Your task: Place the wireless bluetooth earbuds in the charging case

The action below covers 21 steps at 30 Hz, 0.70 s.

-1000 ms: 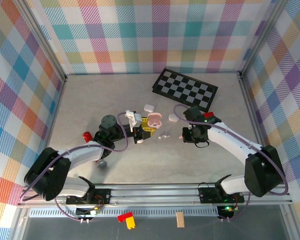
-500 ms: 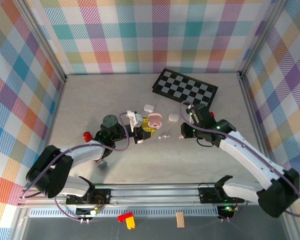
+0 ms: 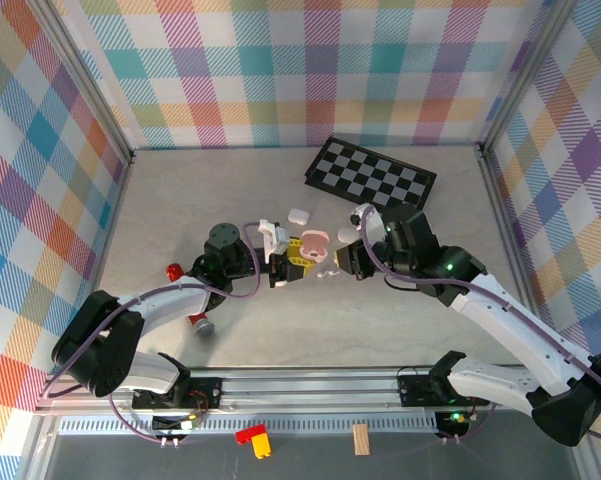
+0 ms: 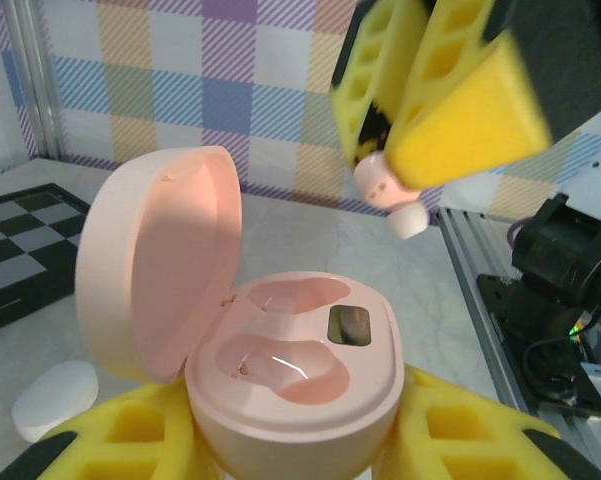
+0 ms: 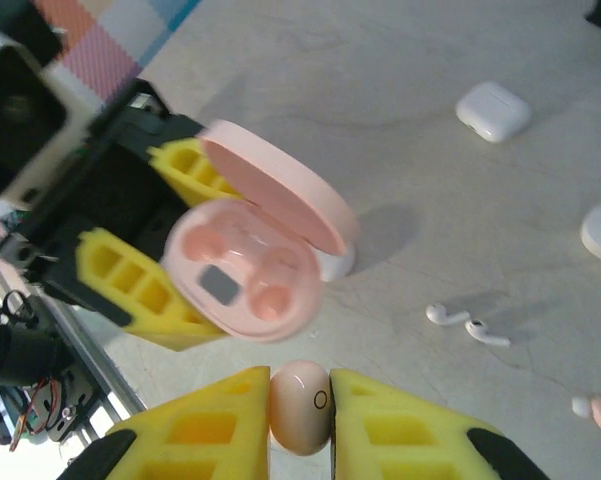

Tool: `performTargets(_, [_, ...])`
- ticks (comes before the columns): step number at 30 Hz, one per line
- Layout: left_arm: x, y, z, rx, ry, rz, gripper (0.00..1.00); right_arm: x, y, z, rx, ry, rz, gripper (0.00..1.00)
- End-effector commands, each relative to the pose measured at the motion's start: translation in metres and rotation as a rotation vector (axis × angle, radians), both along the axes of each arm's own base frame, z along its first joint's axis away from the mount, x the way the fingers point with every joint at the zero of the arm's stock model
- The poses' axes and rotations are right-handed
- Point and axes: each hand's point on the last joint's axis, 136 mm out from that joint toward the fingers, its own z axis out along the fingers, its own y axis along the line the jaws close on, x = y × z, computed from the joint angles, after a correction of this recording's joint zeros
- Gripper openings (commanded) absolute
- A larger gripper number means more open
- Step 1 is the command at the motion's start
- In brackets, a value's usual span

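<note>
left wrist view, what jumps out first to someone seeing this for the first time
The open pink charging case, lid tipped back and both wells looking empty, sits clamped in the left gripper near the table's middle. Up and to its right, the right gripper pinches a pale pink earbud, poised close to the case. Farther back, a black-and-white checkerboard lies towards the far side of the table.

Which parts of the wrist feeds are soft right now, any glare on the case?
Left wrist: pink case sharp, small glare streak in its cavity; right claw above it blurred. Right wrist: held pink earbud crisp; case and left claw smeared.
</note>
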Motion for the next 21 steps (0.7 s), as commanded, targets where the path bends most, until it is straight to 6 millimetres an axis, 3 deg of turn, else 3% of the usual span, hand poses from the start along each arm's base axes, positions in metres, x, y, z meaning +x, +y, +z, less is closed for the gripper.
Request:
performTargets(1, [-0.006,0.001,0.015,-0.004,-0.053,-0.044,0.32,0.003,0.018,0.026,0.018,-0.113,0.075,0.19])
performTargets(8, [-0.008,0.002,0.017,0.006,-0.069,-0.052,0.32,0.016,0.034,0.021,-0.050,-0.134,0.106,0.19])
performTargets(21, [-0.008,0.003,0.022,-0.010,-0.078,-0.036,0.32,0.016,0.033,-0.001,-0.115,-0.115,0.121,0.19])
